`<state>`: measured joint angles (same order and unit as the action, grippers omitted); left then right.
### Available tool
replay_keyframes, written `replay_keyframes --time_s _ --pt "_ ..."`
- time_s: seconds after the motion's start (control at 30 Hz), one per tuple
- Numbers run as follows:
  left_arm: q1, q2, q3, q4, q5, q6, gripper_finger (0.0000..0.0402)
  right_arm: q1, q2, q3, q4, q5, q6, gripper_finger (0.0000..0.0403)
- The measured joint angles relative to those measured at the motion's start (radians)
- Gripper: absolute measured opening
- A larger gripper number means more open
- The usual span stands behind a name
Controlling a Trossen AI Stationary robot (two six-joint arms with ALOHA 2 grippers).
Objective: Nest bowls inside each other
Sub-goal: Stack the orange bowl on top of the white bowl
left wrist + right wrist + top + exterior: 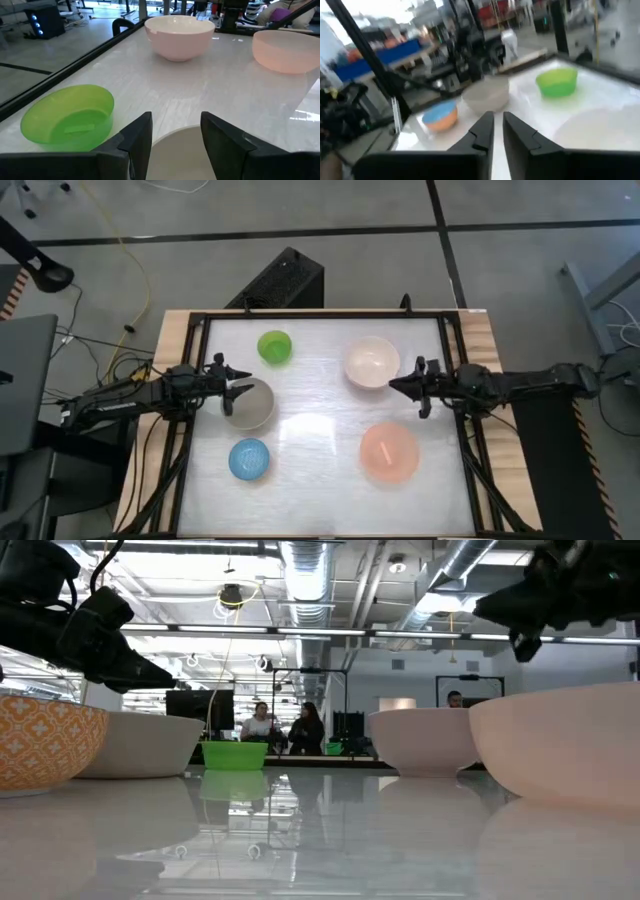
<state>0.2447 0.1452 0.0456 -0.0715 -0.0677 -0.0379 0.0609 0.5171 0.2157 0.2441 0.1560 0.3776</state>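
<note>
Five bowls stand upright on the white table. The green one (274,346) is at the far left and the cream-white one (371,363) at the far right. The grey one (252,405) is mid left. The light-blue one (249,459), orange outside (440,117), is near left. The salmon-pink one (389,452) is near right. My left gripper (243,391) hangs open just above the grey bowl's left rim (185,145). My right gripper (392,386) is in the air beside the cream-white bowl's right side, pointing level toward the table's left. Its fingers (498,120) are a narrow gap apart with nothing between them.
A black frame (455,360) rails the table on all sides. Bare tabletop (315,430) lies in the middle between the bowls. People sit in the room beyond the far edge (285,725).
</note>
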Motion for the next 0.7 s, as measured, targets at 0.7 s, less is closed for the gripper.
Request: replay_keyframes --time_s 0.7 --pt "0.0 -0.001 0.0 0.0 0.001 0.0 0.0158 0.193 0.797 0.915 -1.166 0.017 0.351 0.0235"
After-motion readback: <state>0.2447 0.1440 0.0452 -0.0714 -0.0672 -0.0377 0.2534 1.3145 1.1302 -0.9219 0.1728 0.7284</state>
